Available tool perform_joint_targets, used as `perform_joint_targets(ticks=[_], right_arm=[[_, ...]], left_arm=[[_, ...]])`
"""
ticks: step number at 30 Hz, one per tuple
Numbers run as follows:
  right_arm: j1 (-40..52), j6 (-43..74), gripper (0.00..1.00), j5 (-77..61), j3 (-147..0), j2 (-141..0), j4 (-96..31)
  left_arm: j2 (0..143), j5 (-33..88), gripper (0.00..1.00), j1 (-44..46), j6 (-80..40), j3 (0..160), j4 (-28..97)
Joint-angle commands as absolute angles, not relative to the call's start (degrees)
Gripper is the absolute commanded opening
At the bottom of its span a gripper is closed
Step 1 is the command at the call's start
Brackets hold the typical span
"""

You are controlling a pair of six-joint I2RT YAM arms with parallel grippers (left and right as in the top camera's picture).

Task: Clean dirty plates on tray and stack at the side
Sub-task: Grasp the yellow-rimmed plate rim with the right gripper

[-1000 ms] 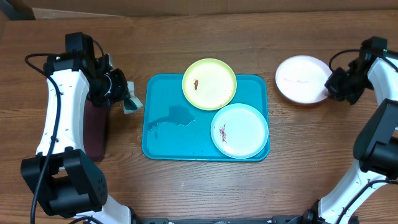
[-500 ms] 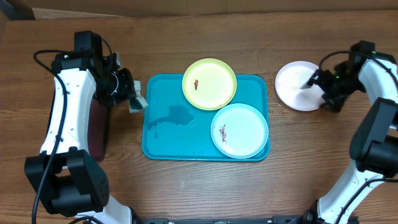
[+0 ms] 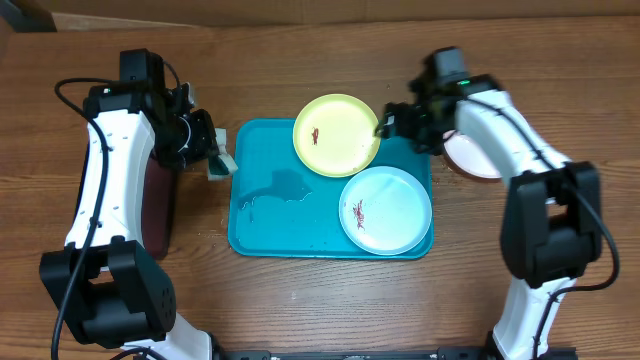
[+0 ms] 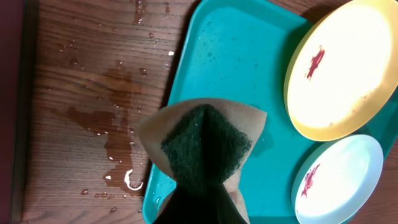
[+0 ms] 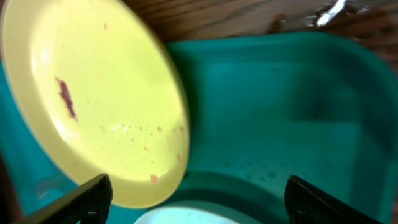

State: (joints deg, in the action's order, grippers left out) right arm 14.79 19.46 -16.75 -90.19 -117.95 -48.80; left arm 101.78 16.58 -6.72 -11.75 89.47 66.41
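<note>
Your right jaws stand wide apart at the rim of the smeared lime-green plate (image 3: 337,135), which overhangs the turquoise tray's (image 3: 270,215) far edge. Close off-centre and it could tip onto the table (image 3: 300,300). Your left jaws clamp a sponge (image 4: 205,146) just beside the tray.
</note>
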Motion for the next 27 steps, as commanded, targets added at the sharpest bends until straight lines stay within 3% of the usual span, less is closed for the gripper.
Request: perform_joint_targets(ticks=[1, 7, 15, 19, 22, 27], right_arm=[[18.5, 20.2, 0.90, -1.8, -90.1, -116.3, -47.1], [22.2, 20.6, 0.89, 1.8, -90.1, -120.0, -42.7], [22.5, 20.1, 0.54, 1.7, -90.1, -121.5, -38.0], [22.5, 19.7, 0.52, 1.6, -90.1, -121.8, -36.9], [22.5, 19.7, 0.44, 1.6, -90.1, -122.5, -36.7], [22.6, 19.8, 0.40, 1.2, -90.1, -124.2, -37.1]], left_arm=[[100.4, 17.6, 0.04, -6.2, -10.3, 89.2, 66.4], [100.4, 17.5, 0.04, -5.2, -10.2, 89.2, 66.4], [100.4, 17.4, 0.05, -3.9, -9.6, 89.2, 66.3], [100.4, 17.5, 0.04, -3.6, -9.4, 89.2, 66.3], [100.4, 17.5, 0.04, -3.2, -9.4, 89.2, 66.1], [100.4, 17.4, 0.04, -2.4, -9.1, 89.2, 66.1]])
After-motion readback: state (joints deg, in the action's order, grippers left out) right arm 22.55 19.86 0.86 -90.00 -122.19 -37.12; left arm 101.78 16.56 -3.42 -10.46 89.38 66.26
